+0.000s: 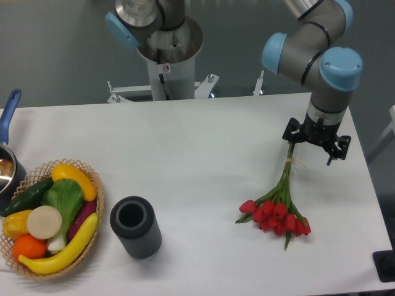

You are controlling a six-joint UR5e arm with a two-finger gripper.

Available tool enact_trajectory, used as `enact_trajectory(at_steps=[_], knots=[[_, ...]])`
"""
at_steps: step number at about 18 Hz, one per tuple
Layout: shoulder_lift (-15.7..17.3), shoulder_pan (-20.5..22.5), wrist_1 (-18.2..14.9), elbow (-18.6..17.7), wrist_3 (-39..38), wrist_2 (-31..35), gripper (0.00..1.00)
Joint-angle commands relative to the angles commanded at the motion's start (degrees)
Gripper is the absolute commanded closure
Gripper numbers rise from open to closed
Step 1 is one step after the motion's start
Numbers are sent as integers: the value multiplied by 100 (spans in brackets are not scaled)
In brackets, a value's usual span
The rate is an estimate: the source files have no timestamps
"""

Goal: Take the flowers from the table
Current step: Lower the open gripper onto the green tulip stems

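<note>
black claw (296, 143) open above slender green stems of glossy red flowers (276, 214).

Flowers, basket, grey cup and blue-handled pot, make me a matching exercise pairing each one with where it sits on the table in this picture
Things:
1. flowers
2. basket
3. grey cup
4. blue-handled pot

Places:
A. cut off by the left edge of the picture
B. front left, full of vegetables
C. right side, stem ends up at the gripper
D. front, just right of the basket

Pairs: 1-C, 2-B, 3-D, 4-A
</note>
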Motion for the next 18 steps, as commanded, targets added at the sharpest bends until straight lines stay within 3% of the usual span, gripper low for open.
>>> enact_trajectory(at_steps=[4, 9, 18], knots=[[9, 0, 105, -35, -17, -35, 0], [-35, -26, 816, -509, -201, -132, 0], [-764, -202, 817, -220, -193, -79, 0]])
